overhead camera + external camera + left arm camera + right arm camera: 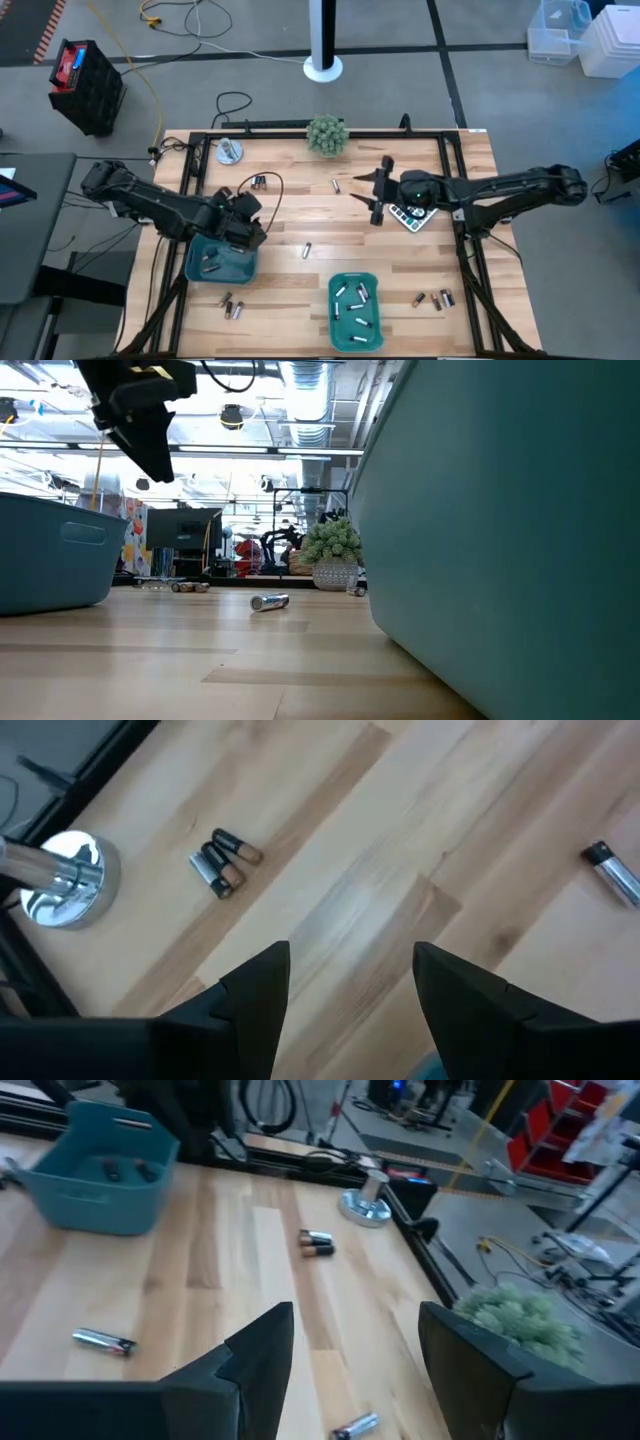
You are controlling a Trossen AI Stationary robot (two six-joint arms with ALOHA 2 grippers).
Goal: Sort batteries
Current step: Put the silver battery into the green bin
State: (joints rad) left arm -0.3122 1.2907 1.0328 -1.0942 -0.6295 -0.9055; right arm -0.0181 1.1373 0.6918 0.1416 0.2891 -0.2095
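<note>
left gripper [243,222] hangs over left teal tray [196,268] at 8 o'clock, fingers spread, empty, likely just released. right gripper [378,192] splayed, empty, near stray batteries [337,185] at 12 o'clock.

From table height, a teal tray [500,530] fills the view from 12 to 5 o'clock, cut off by the picture's edges and hiding everything behind it. The other teal tray [55,555] at 9 o'clock is cut by the edge. The dark gripper [140,410] at 11 o'clock runs off the top. From above, the batteries [357,305] are too small to tell type apart. The calculator [413,215] is partly hidden under the right arm [500,190].
</note>
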